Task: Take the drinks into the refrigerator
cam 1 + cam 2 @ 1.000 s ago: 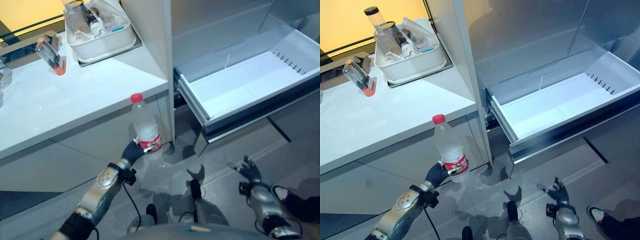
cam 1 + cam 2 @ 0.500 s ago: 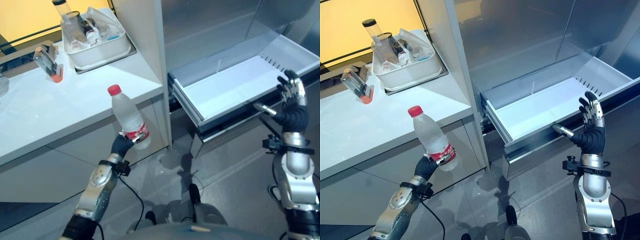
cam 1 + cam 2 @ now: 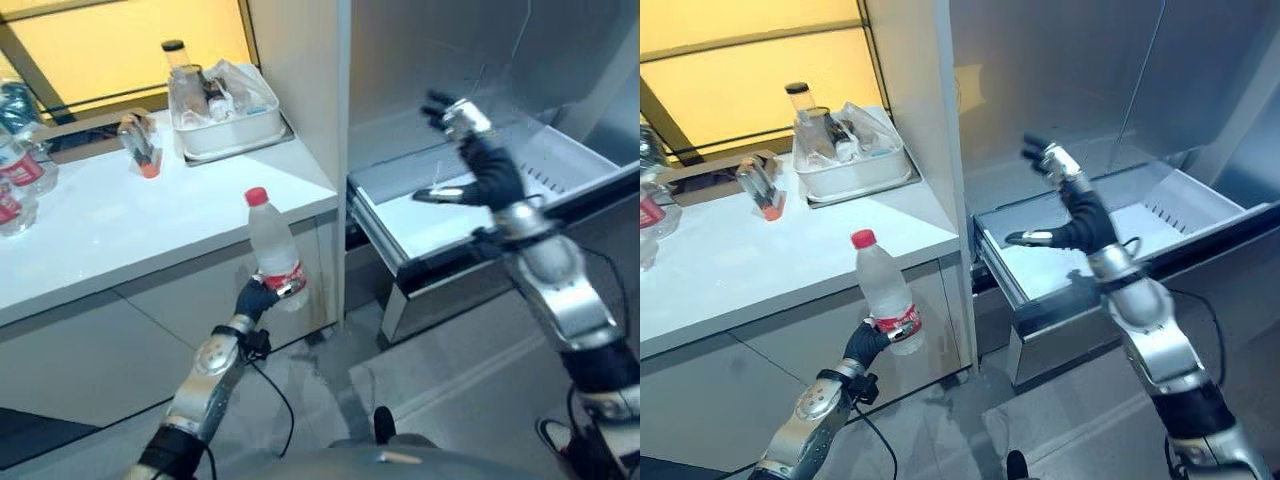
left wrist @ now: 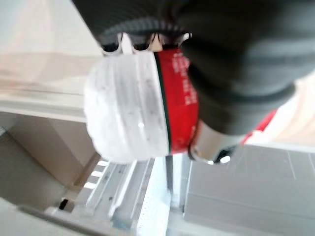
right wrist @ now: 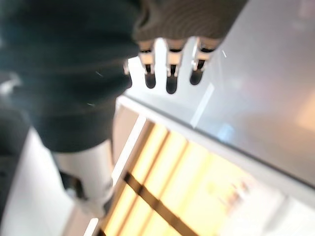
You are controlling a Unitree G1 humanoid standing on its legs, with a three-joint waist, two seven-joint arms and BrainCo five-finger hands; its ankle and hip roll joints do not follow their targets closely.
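1. The left hand (image 3: pixel 256 297) had its fingers wrapped round the lower part of a clear water bottle (image 3: pixel 274 250) with a red cap and red label, holding it upright in front of the white counter (image 3: pixel 120 230).
2. The bottle sat just beside the counter's front edge, left of the open refrigerator drawer (image 3: pixel 430 215), not yet inside it.
3. The right hand (image 3: pixel 1065 195) was raised above the white drawer, fingers spread and straight, thumb out to the side, gripping nothing.
4. On the counter stood a white tub (image 3: pixel 225 125) full of clutter, with a small orange-tipped item (image 3: pixel 138 150) near it.
5. More red-labelled bottles (image 3: pixel 15 170) stood at the counter's far left end, well apart from the held one.
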